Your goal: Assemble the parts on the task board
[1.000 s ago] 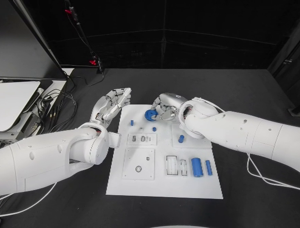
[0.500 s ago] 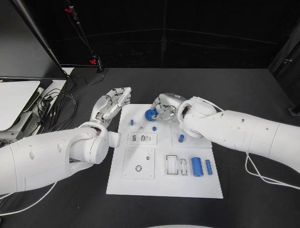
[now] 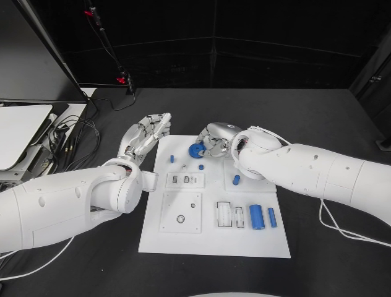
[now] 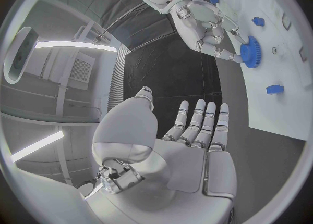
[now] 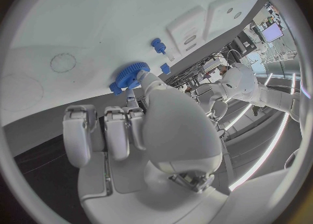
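Note:
The white task board (image 3: 215,238) lies in the middle of the black table. My right hand (image 3: 217,142) is over the board's far end and pinches a blue gear (image 3: 197,150) just above the board; the gear (image 5: 128,77) sits at its fingertips in the right wrist view. My left hand (image 3: 147,136) hovers off the board's far left corner, fingers stretched out and apart, holding nothing. The left wrist view shows my left hand (image 4: 195,140) with the gear (image 4: 250,52) beyond it. Small blue pegs (image 3: 171,159) (image 3: 201,167) (image 3: 236,180) stand on the board near the gear.
Two blue cylinders (image 3: 257,217) (image 3: 272,218) lie at the board's right side, beside recessed slots (image 3: 224,215). A dark monitor (image 3: 17,55), a white surface (image 3: 8,133) and loose cables (image 3: 75,133) sit off to the left. Black table surrounds the board.

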